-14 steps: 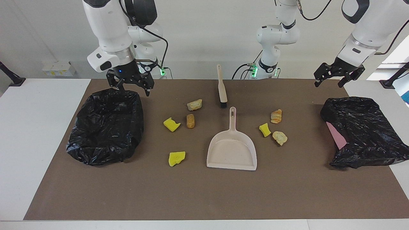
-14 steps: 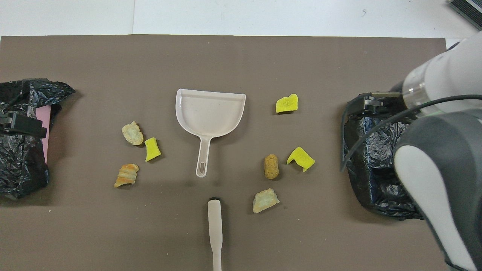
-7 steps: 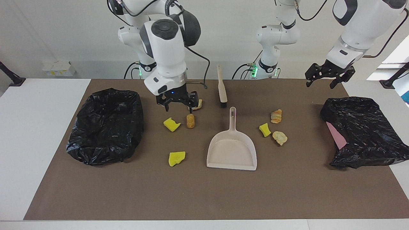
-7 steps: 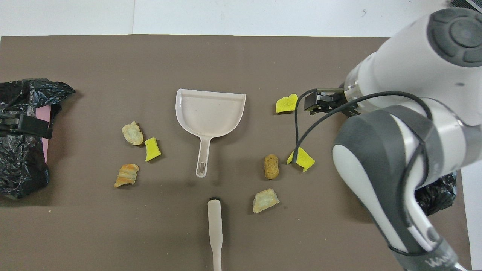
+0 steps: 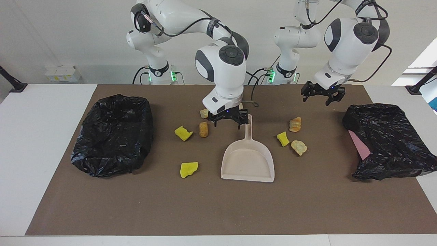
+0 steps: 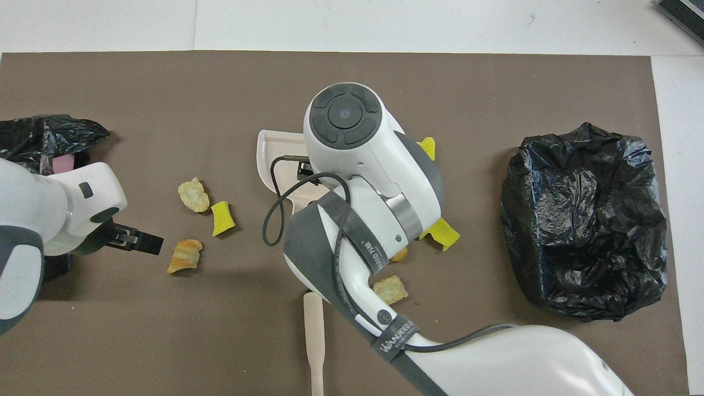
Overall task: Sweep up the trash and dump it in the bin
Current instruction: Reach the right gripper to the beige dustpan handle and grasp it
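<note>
The trash [image 5: 203,129] lies scattered on the brown mat [image 5: 218,212] in two loose groups, one on each side of the beige dustpan [image 5: 248,160]. Toward the right arm's end are two yellow sponge chunks [image 5: 183,133] [image 5: 188,169], a brown lump and a pale lump [image 5: 204,113] partly hidden by the right wrist. Toward the left arm's end are one yellow chunk [image 5: 282,138] and two tan lumps [image 5: 295,124] [image 5: 299,147].

The strip of mat farthest from the robots is bare, and open mat separates each group from the black-bagged bin [image 5: 114,135] at the right arm's end and the crumpled black bag [image 5: 387,140] at the left arm's end, which shows a pink patch.

On the overhead view a strap on the right arm reads "WANJEE" in part; another strap nearer the wrist has writing that can be read only in part.

The right gripper [image 5: 228,121] hangs with fingers spread well above the dustpan's handle, holding nothing. The right arm covers the brush [image 6: 314,341] head and part of the pan from above. The left gripper [image 5: 322,97] hovers, spread and empty, over bare mat between the tan lump and the crumpled bag.
</note>
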Available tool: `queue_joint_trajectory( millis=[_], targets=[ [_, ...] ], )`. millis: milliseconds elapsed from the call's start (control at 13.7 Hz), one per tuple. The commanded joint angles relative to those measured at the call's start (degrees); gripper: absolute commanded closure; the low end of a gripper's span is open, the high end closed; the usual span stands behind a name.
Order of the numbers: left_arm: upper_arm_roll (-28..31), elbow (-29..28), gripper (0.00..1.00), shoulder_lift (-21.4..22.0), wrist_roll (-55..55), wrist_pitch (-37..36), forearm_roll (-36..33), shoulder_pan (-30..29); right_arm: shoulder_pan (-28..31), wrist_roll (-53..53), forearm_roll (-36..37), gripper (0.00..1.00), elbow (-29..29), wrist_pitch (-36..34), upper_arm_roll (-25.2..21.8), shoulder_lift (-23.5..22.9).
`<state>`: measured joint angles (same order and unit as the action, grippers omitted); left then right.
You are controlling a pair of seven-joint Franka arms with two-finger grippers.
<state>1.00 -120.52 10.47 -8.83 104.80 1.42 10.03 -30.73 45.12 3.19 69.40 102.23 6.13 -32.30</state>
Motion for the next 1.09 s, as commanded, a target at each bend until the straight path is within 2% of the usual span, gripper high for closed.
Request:
queue_joint_trajectory(
  millis=[0,219,437,801,1020],
  targets=[
    [0.76,-8.92,0.00,5.51,-0.92,5.05,1.99,2.45,-2.31,1.99,0.68,0.00,-2.96,1.48,-0.15,-3.73],
    [0.76,-16.22,0.00,9.11,-1.01,7.78,5.61,4.99,-5.73,1.99,-0.46,0.00,-2.26,-0.45,0.64,-3.04],
    [0.76,-24.74,0.00,13.60,-0.92,13.14,6.57,9.12,-5.39,1.99,-1.69,0.00,-1.91,3.13,0.55,-4.44],
    [0.76,-32.93,0.00,19.66,-1.01,17.45,7.54,14.22,-5.83,1.99,-1.34,0.00,-0.50,6.32,0.55,-6.99],
    [0.76,-35.93,0.00,22.92,-0.93,17.81,11.67,16.07,-6.53,2.08,-1.60,0.07,-0.15,6.93,0.55,-7.60]
  ],
)
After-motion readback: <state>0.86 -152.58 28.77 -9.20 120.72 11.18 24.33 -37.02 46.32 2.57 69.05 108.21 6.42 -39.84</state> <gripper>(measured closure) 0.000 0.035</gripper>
